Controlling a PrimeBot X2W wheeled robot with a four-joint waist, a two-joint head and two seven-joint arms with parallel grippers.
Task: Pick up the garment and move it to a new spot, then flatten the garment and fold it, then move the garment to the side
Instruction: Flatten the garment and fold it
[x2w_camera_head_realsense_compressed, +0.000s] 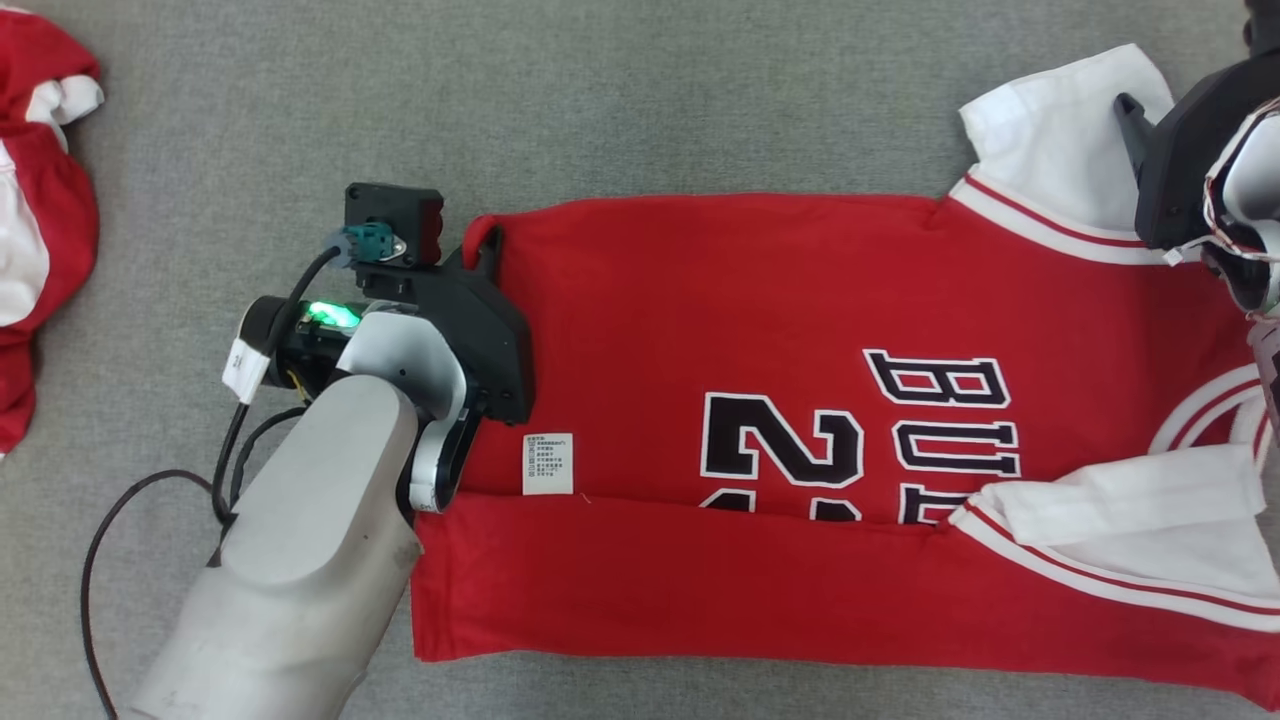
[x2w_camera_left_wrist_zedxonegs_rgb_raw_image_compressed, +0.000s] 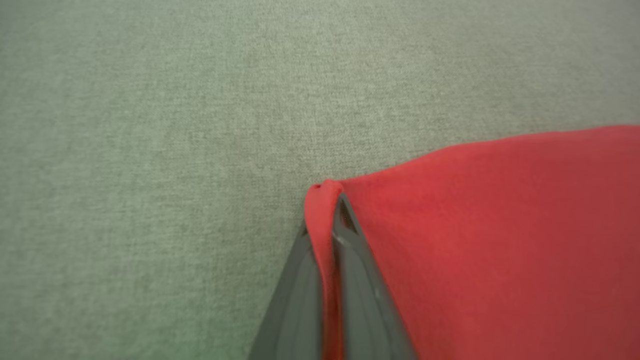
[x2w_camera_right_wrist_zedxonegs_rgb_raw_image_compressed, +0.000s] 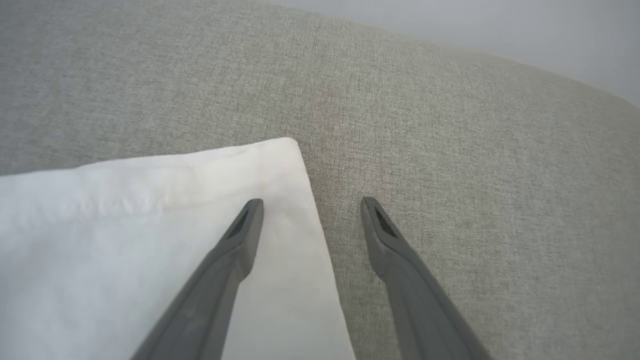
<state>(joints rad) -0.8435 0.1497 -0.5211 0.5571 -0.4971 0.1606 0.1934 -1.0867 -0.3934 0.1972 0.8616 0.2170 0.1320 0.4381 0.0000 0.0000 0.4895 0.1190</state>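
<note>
Head view: the red garment (x2w_camera_head_realsense_compressed: 700, 300) lies spread on the grey surface (x2w_camera_head_realsense_compressed: 650, 90), near edge folded over, so folding is in hand. Left wrist: the left gripper (x2w_camera_left_wrist_zedxonegs_rgb_raw_image_compressed: 327, 200) clamps its hem corner. Right wrist: the right gripper (x2w_camera_right_wrist_zedxonegs_rgb_raw_image_compressed: 312, 205) gapes astride the white sleeve (x2w_camera_right_wrist_zedxonegs_rgb_raw_image_compressed: 150, 225) edge, perhaps hovering; it must pinch next.

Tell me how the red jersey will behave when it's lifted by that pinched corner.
Likely floppy: the jersey lies folded over itself, and its corner bunches into a thin ridge in the left gripper. It will probably drape and drag rather than rise as a sheet, since the rest lies flat on the grey surface. Probably light: the fabric looks thin.
</note>
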